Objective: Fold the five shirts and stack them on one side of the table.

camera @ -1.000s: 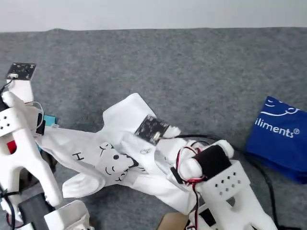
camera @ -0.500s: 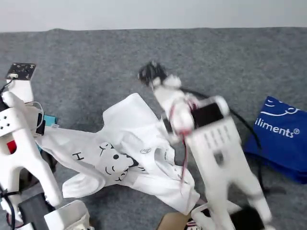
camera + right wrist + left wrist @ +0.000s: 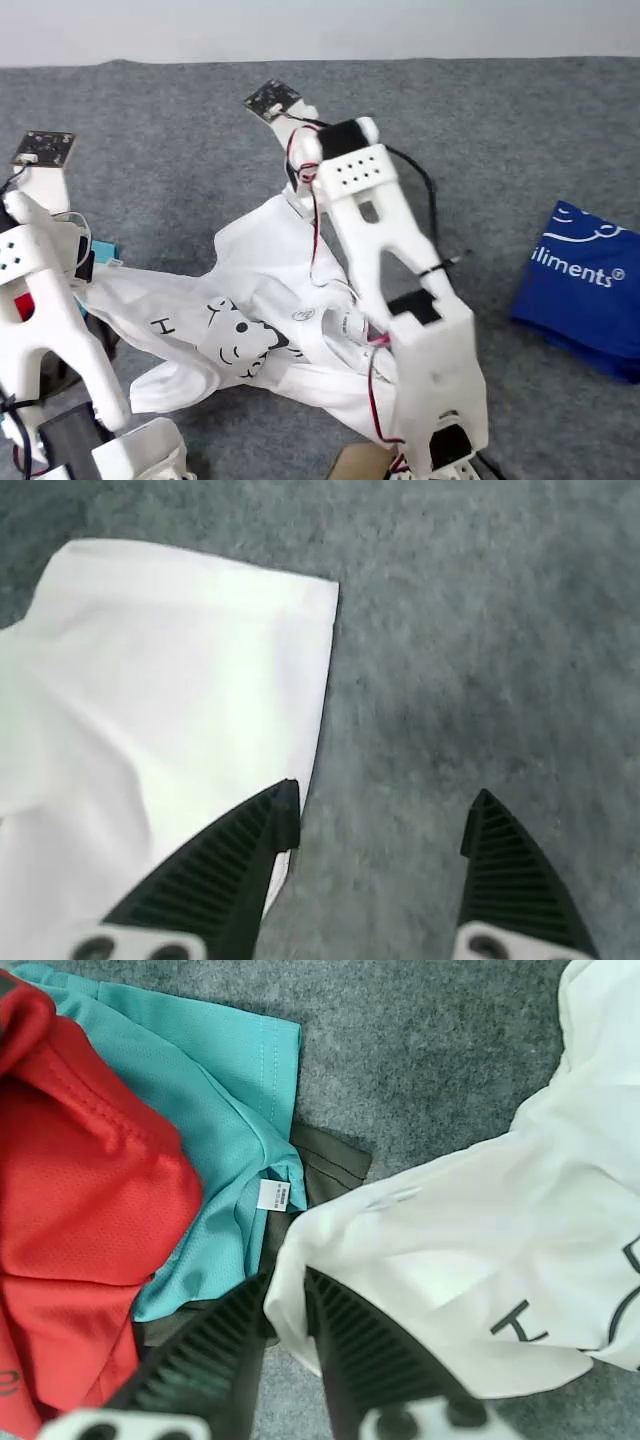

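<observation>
Jaws, left: clenched on the white shirt [image 3: 450,1250] edge; I judge this anchors it for spreading.
Jaws, right: released wide over its far corner [image 3: 290,610], poised to pinch.
Pile: red shirt [image 3: 80,1190] and teal shirt [image 3: 210,1110] lie beside, on the table [image 3: 450,120].

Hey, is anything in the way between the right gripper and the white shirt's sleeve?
Nothing visible. The open right gripper hangs at the sleeve edge of the white shirt, one finger over the cloth, the other over the grey table.
</observation>
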